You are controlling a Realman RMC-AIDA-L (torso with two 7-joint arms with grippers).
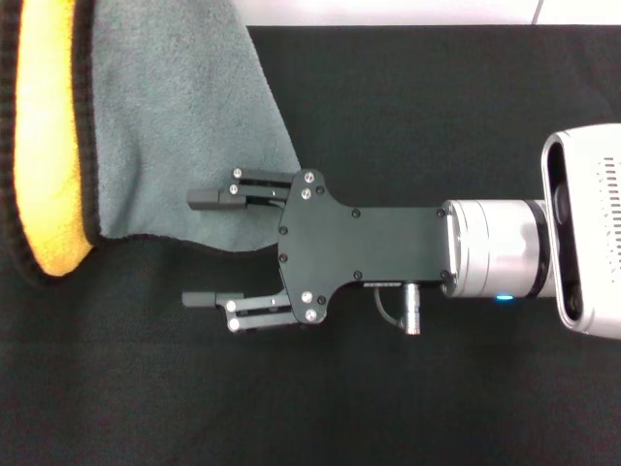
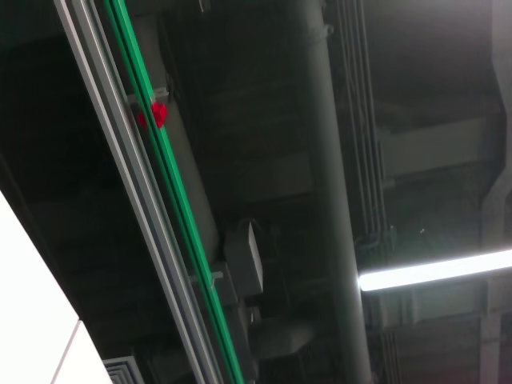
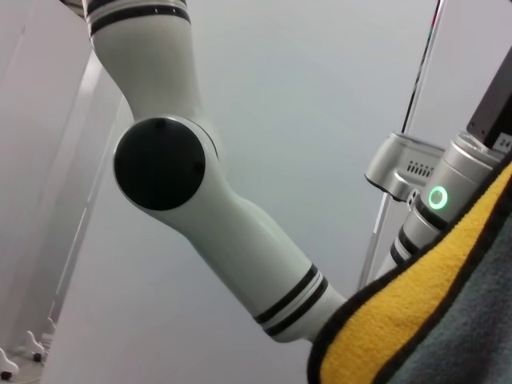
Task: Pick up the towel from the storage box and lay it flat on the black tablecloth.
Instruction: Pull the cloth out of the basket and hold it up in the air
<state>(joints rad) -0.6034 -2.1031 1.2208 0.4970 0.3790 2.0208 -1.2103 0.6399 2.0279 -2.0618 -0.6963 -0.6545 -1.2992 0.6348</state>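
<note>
The towel (image 1: 175, 126) hangs at the upper left of the head view, grey face toward me, with an orange-yellow fold (image 1: 49, 146) and black edging at its left. Its top runs out of view. My right gripper (image 1: 204, 249) reaches in from the right and stands open, with the towel's lower edge between its fingers; the upper finger (image 1: 212, 198) overlaps the grey cloth. The right wrist view shows a towel corner (image 3: 416, 328) close up, with my left arm's wrist (image 3: 436, 198) behind it. The black tablecloth (image 1: 437, 408) covers the table below. The storage box is out of view.
A pale strip (image 1: 408, 12) runs beyond the tablecloth's far edge. My left arm's elbow (image 3: 160, 164) is raised against a plain wall. The left wrist view looks up at ceiling pipes (image 2: 328, 200) and a strip light (image 2: 436, 270).
</note>
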